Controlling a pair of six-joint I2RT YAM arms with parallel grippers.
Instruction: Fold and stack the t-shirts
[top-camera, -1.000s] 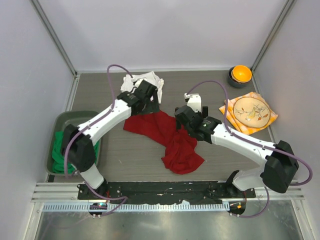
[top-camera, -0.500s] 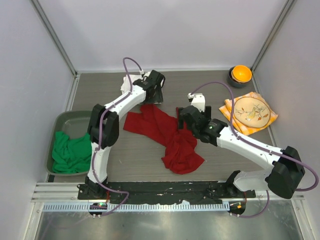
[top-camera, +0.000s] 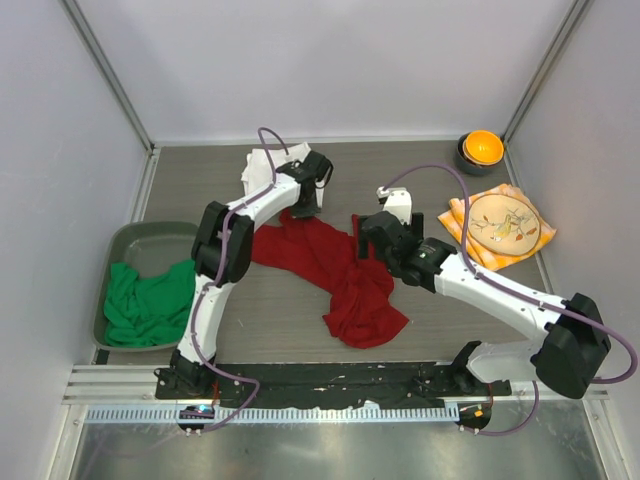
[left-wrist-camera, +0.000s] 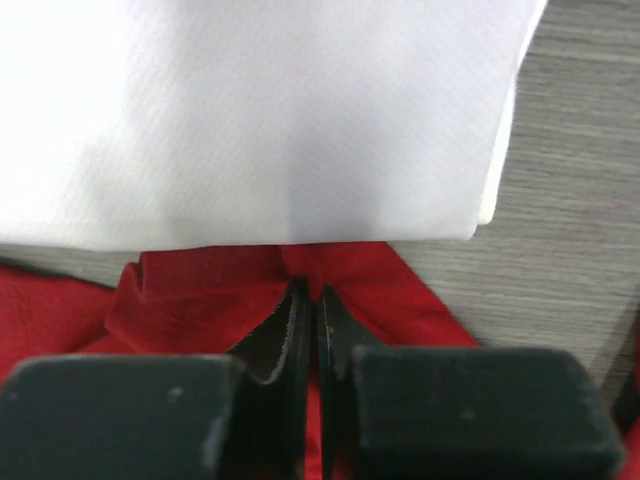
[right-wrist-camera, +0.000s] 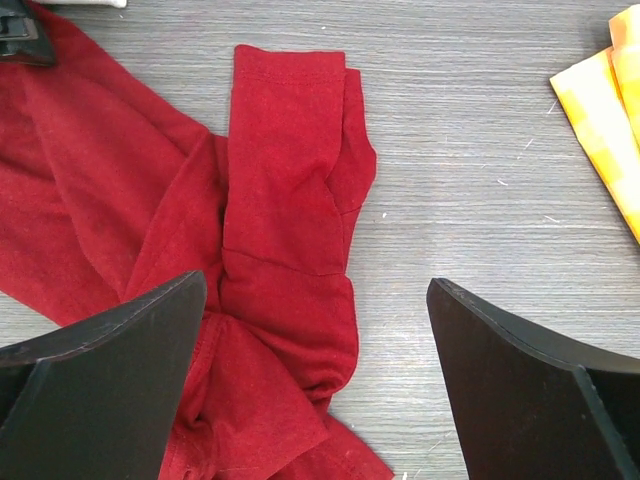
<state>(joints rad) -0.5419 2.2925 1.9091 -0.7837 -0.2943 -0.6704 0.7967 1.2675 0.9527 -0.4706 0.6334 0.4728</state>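
Observation:
The red t-shirt (top-camera: 320, 262) lies crumpled mid-table. Its upper edge meets the folded white t-shirt (top-camera: 258, 166) at the back. My left gripper (top-camera: 303, 205) is down at that edge; in the left wrist view its jaws (left-wrist-camera: 310, 310) are pinched on a fold of red t-shirt (left-wrist-camera: 200, 290), just below the white t-shirt (left-wrist-camera: 260, 120). My right gripper (top-camera: 362, 245) hovers open over the red shirt's right side, with a red sleeve (right-wrist-camera: 285, 200) under its wide jaws (right-wrist-camera: 315, 282), touching nothing. A green t-shirt (top-camera: 145, 305) lies bunched in the tray.
A grey tray (top-camera: 130, 235) stands at the left edge. At the right lies an orange patterned cloth (top-camera: 497, 222) (right-wrist-camera: 615, 120), and behind it stands a dark bowl holding an orange thing (top-camera: 480, 150). Walls close off the back and both sides.
My left arm has swung back and right, and its gripper went from open to pinched on the red t-shirt's upper edge. The right arm shifted only slightly and stayed open.

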